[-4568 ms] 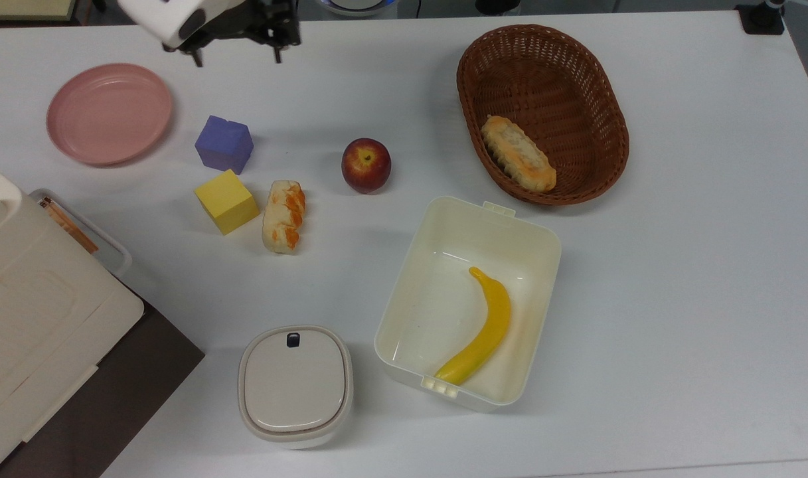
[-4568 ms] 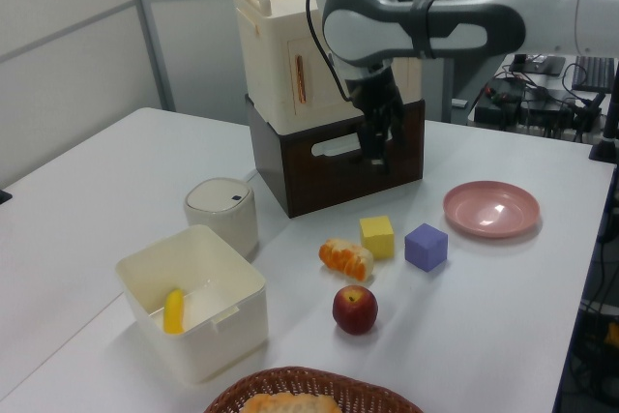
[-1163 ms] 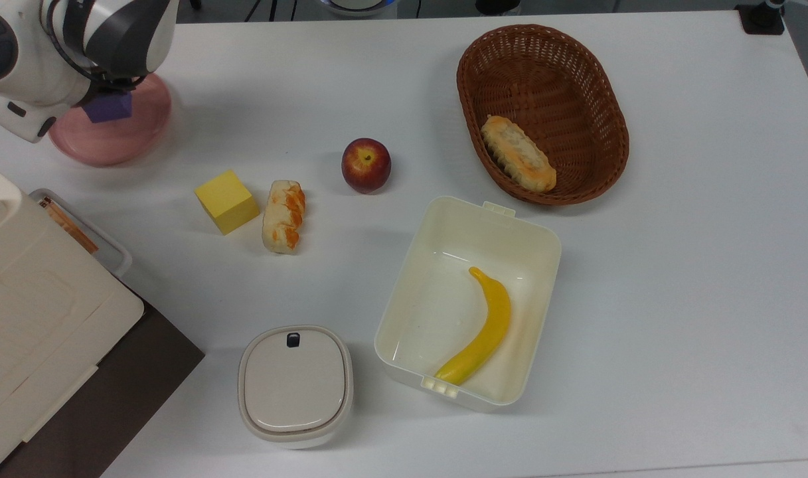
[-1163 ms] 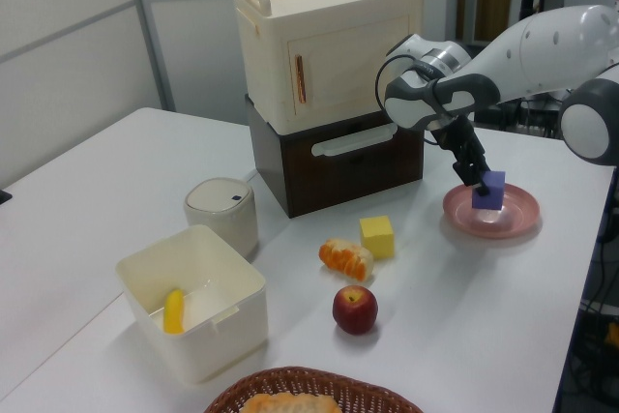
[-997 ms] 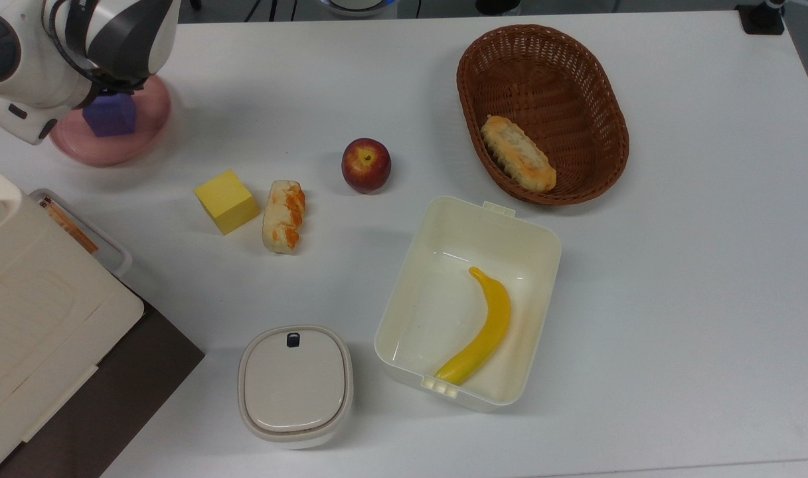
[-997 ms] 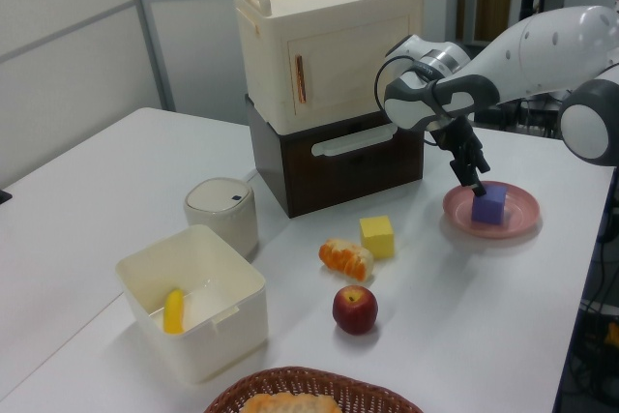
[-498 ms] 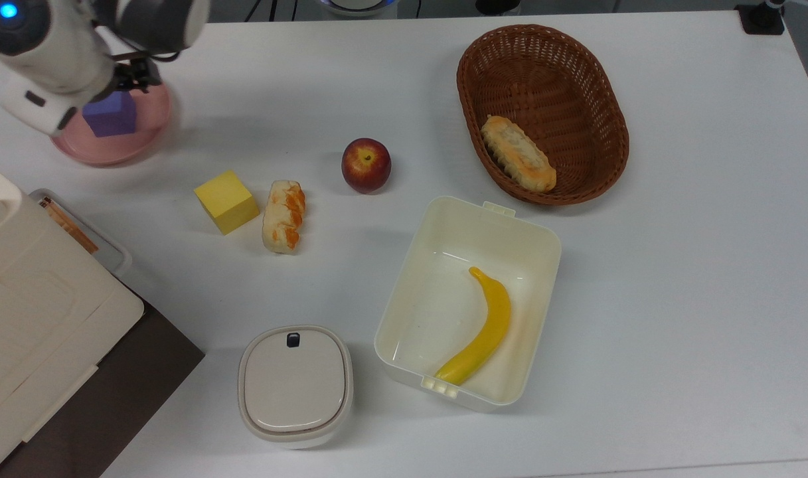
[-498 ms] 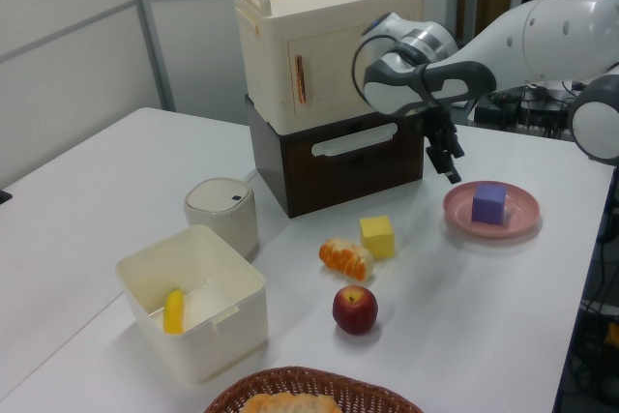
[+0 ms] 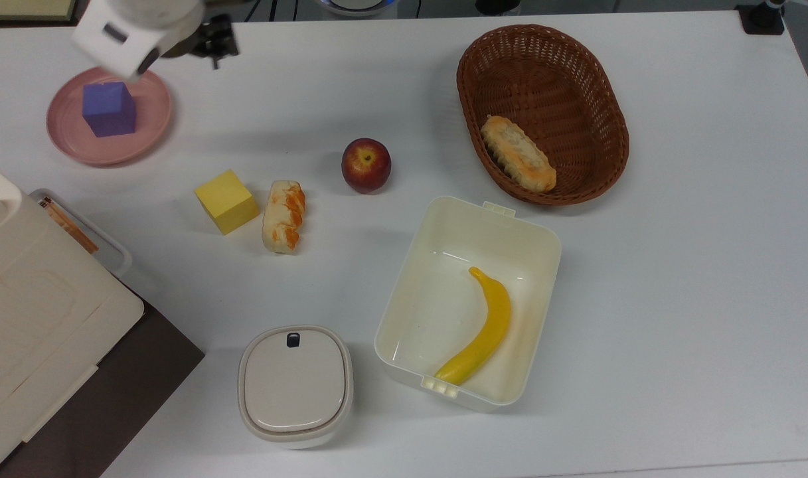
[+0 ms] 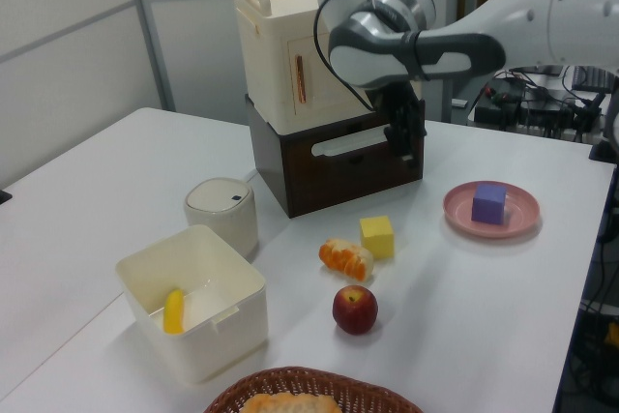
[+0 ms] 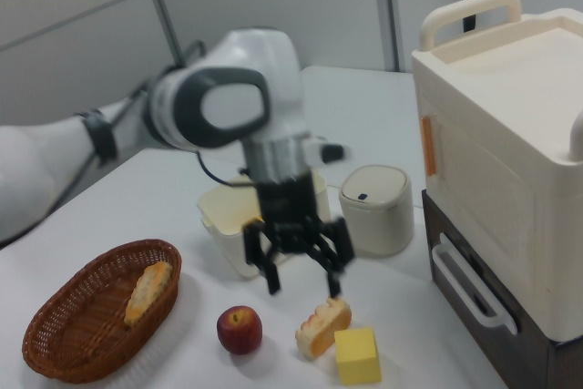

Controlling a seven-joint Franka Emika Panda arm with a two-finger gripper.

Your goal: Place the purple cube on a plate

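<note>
The purple cube (image 9: 109, 109) rests upright on the pink plate (image 9: 68, 145) at the top view's far left, with nothing touching it. In the left view the cube (image 10: 489, 204) sits on the plate (image 10: 458, 210) at the right. My gripper (image 9: 221, 50) hangs above the table, off to the top view's right of the plate and apart from it. In the right view the gripper (image 11: 303, 284) is open with nothing between its fingers. In the left view the gripper (image 10: 406, 144) is in front of the brown drawer unit.
A yellow cube (image 9: 226, 201), a bread roll (image 9: 284, 216) and an apple (image 9: 366, 164) lie mid-table. A wicker basket (image 9: 543, 32) holds bread; a white box (image 9: 490, 207) holds a banana. A lidded container (image 9: 295, 385) and a cream cabinet (image 9: 38, 318) stand near the front left.
The gripper let go of the purple cube onto the plate, opened, rose, and moved away toward the top view's right. The cube stays on the plate.
</note>
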